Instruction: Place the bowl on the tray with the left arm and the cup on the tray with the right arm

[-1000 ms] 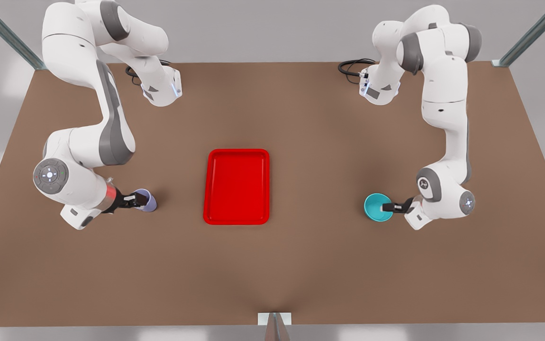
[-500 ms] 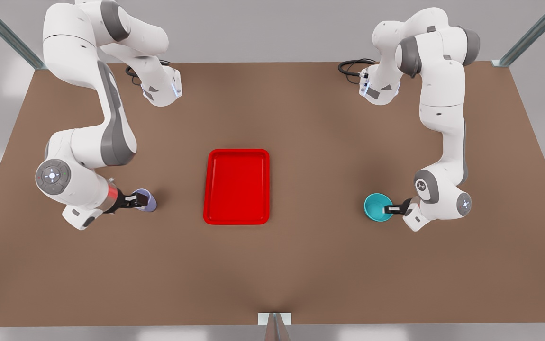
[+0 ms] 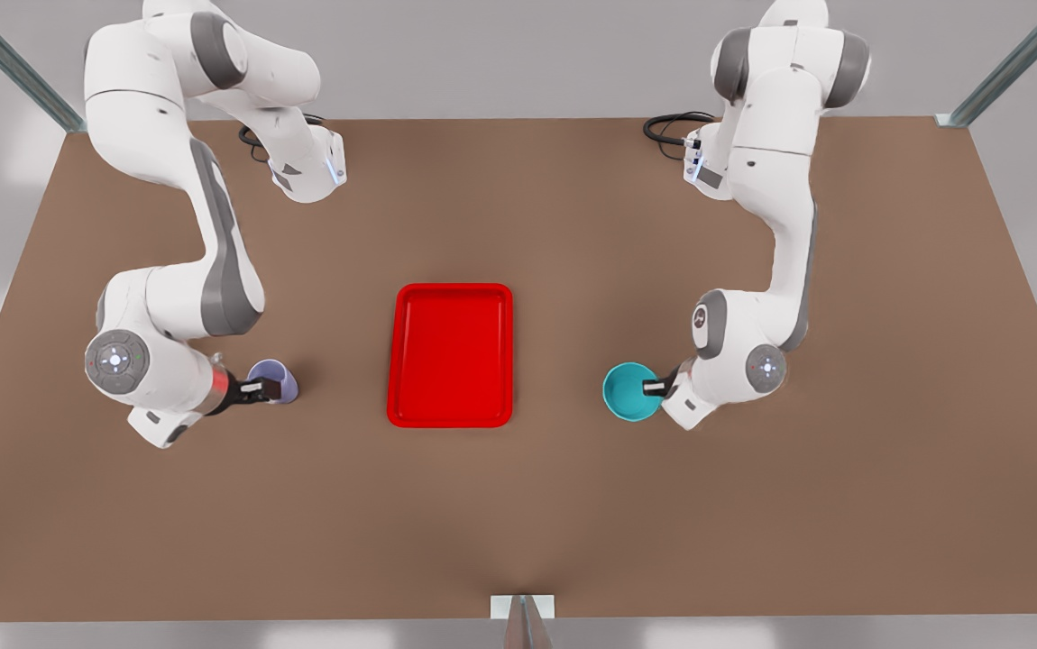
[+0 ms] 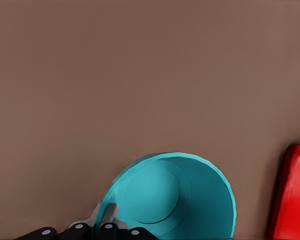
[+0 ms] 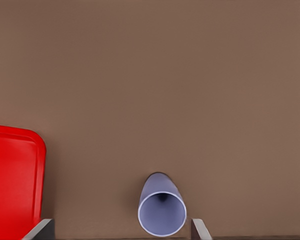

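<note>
The teal bowl (image 3: pixel 631 391) hangs tilted to the front view's right of the red tray (image 3: pixel 451 356), with a strip of table between them. My left gripper (image 3: pixel 654 388) is shut on the bowl's rim on the side away from the tray. The left wrist view shows the bowl (image 4: pixel 175 195), the left gripper (image 4: pixel 107 222) pinching its rim, and the tray's edge (image 4: pixel 292 200). The lavender cup (image 3: pixel 271 377) stands upright to the front view's left of the tray. My right gripper (image 3: pixel 263 389) is open at the cup. In the right wrist view the cup (image 5: pixel 161 210) sits between the spread fingers (image 5: pixel 44 227), apart from both.
The brown table (image 3: pixel 518 505) has wide bare room in front of and behind the tray. Both arm bases and black cables (image 3: pixel 672 126) sit at the far edge. A tray corner (image 5: pixel 15 175) appears in the right wrist view.
My left gripper has carried the bowl toward the tray, to the front view's left. The right arm's wrist shifted slightly; the cup has stayed in place.
</note>
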You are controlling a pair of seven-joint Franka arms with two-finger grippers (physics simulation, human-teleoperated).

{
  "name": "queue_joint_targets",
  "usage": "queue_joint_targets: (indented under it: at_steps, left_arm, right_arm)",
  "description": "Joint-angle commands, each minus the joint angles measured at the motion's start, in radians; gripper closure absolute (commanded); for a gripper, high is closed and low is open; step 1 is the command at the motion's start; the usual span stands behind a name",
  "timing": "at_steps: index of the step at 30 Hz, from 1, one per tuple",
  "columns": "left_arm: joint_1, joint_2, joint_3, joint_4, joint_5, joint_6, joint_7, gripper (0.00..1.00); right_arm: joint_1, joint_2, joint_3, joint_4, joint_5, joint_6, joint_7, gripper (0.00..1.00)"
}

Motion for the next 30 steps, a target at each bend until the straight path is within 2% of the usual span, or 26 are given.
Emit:
queue_joint_targets:
  at_steps: [1, 5, 7, 9, 10, 13, 15, 17, 21, 22, 23, 29, 30]
  left_arm:
    - [-0.013, 0.005, 0.000, 0.010, -0.078, 0.000, -0.031, 0.79]
    - [-0.151, 0.071, -0.003, 0.116, -0.075, 0.042, -0.404, 0.79]
    - [-0.206, 0.120, -0.005, 0.182, -0.074, 0.063, -0.563, 0.79]
    - [-0.274, 0.158, -0.005, 0.216, -0.072, 0.126, -0.738, 0.79]
    - [-0.301, 0.160, -0.005, 0.228, -0.072, 0.128, -0.798, 0.79]
    - [-0.344, 0.180, -0.005, 0.272, -0.072, 0.128, -0.912, 0.79]
    - [-0.350, 0.269, -0.012, 0.381, -0.072, 0.128, -1.007, 0.79]
    - [-0.349, 0.281, -0.038, 0.391, -0.072, 0.161, -1.021, 0.79]
    - [-0.347, 0.296, -0.048, 0.391, -0.070, 0.184, -1.021, 0.79]
    - [-0.347, 0.304, -0.048, 0.391, -0.070, 0.192, -1.017, 0.06]
    - [-0.349, 0.305, -0.048, 0.391, -0.070, 0.213, -1.019, 0.00]
    - [-0.340, 0.296, -0.037, 0.397, -0.069, 0.213, -1.014, 0.00]
    - [-0.340, 0.257, 0.021, 0.397, -0.072, 0.192, -1.010, 0.00]
  right_arm:
    - [0.008, 0.000, 0.000, -0.001, -0.019, -0.004, 0.032, 0.00]
    - [-0.044, -0.017, 0.003, -0.096, 0.019, -0.018, 0.100, 0.00]
    - [-0.088, -0.138, 0.002, -0.261, 0.012, 0.031, 0.098, 0.00]
    - [-0.143, -0.302, 0.003, -0.496, 0.016, 0.154, 0.100, 0.00]
    - [-0.153, -0.327, 0.003, -0.534, 0.021, 0.159, 0.103, 0.00]
    - [-0.162, -0.321, 0.002, -0.577, 0.013, 0.226, 0.098, 0.00]
    - [-0.143, -0.283, 0.003, -0.567, -0.036, 0.275, 0.053, 0.00]
    - [-0.145, -0.224, 0.003, -0.518, -0.051, 0.295, -0.081, 0.00]
    - [-0.160, -0.138, 0.003, -0.522, -0.054, 0.357, -0.139, 0.00]
    - [-0.160, -0.123, 0.003, -0.522, -0.054, 0.369, -0.138, 0.00]
    - [-0.166, -0.115, 0.003, -0.522, -0.054, 0.371, -0.138, 0.00]
    - [-0.169, -0.097, 0.003, -0.536, -0.051, 0.383, -0.127, 0.00]
    - [-0.171, -0.086, 0.003, -0.538, -0.051, 0.383, -0.127, 0.00]
